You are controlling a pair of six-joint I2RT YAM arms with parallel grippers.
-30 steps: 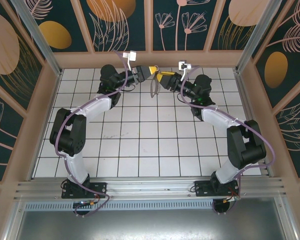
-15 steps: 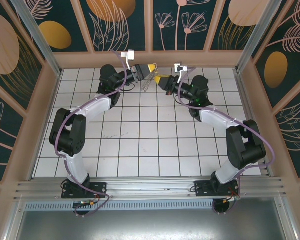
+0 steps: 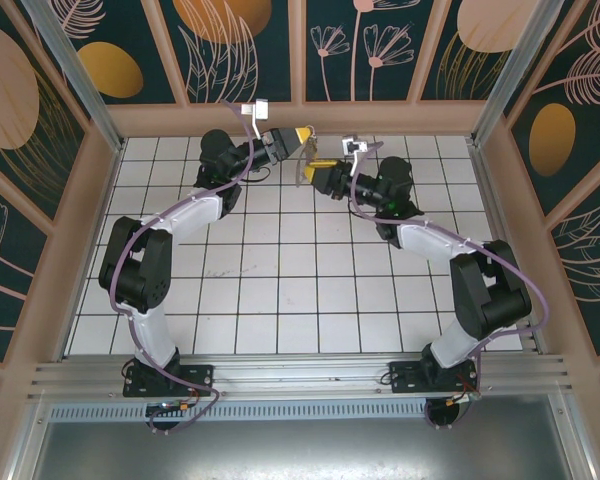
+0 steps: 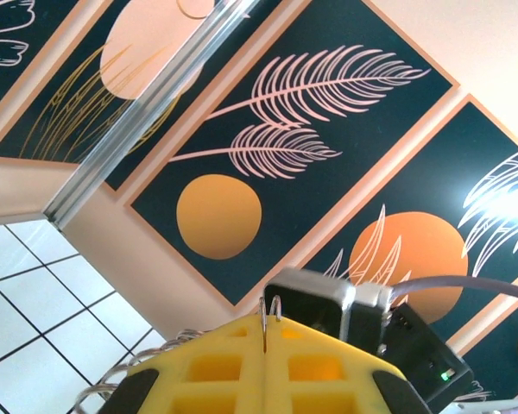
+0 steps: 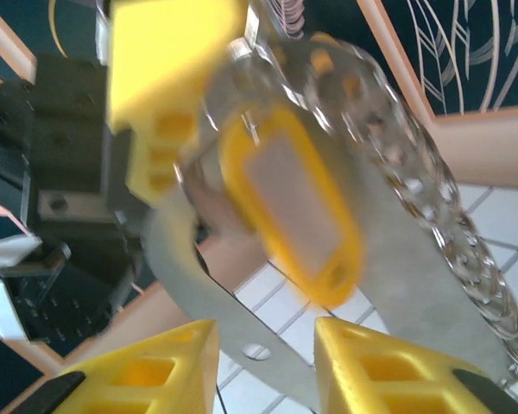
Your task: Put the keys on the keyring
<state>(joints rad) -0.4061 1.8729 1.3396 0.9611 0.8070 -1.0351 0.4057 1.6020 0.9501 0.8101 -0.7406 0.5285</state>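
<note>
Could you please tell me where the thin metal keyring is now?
In the top view, the thin grey metal keyring hangs from the shut left gripper over the far middle of the table, beside the right gripper.

In your right wrist view, a coiled silver wire keyring (image 5: 432,216) gleams glossy at three o'clock. At centre you see a smooth yellow plastic tag (image 5: 293,207) with a pale window. Around it, a flat grey metal strip (image 5: 198,293) looks dull and matt. At six o'clock, your right gripper (image 5: 265,336) has matt yellow moulded plastic fingers (image 5: 147,366).
</note>
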